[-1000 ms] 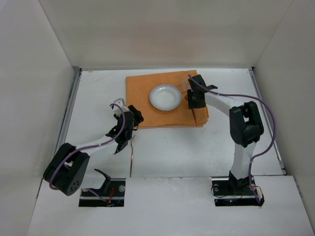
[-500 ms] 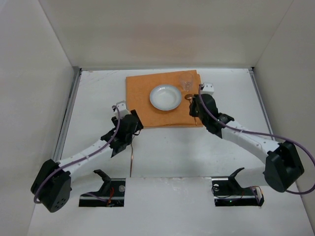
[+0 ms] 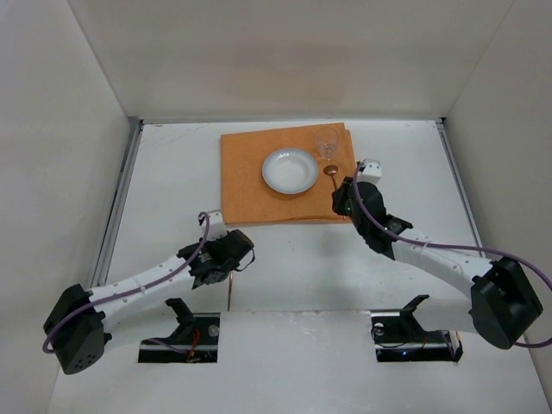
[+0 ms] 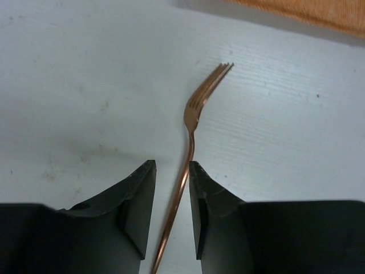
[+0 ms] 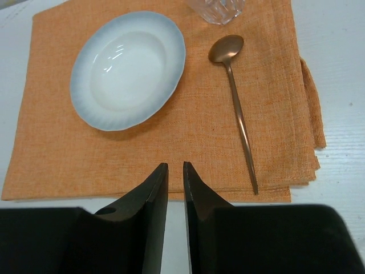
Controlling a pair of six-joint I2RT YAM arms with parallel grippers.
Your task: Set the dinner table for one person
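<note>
A copper fork [image 4: 191, 123] lies on the white dinner table [image 3: 172, 172], tines toward the orange cloth [image 3: 250, 185]. My left gripper [image 4: 171, 171] is low over it, slightly open, its jaws on either side of the handle; the handle lies on the table below the fingers. In the top view this gripper [image 3: 231, 261] hides most of the fork [image 3: 229, 293]. On the cloth [image 5: 57, 142] are a white plate [image 5: 128, 68], a copper spoon [image 5: 236, 108] to its right and a glass [image 5: 217, 8]. My right gripper [image 5: 175, 168] is empty, jaws a narrow gap apart, over the cloth's near edge.
White walls close in the table on three sides, and metal rails [image 3: 121, 198] run along its left and right. The cloth's right edge [image 5: 313, 114] is folded in layers. The arm bases [image 3: 181, 332] stand at the near edge.
My left gripper has drawn back toward the near edge and come down over the fork's handle. My right gripper has backed away from the spoon, which stays on the cloth.
</note>
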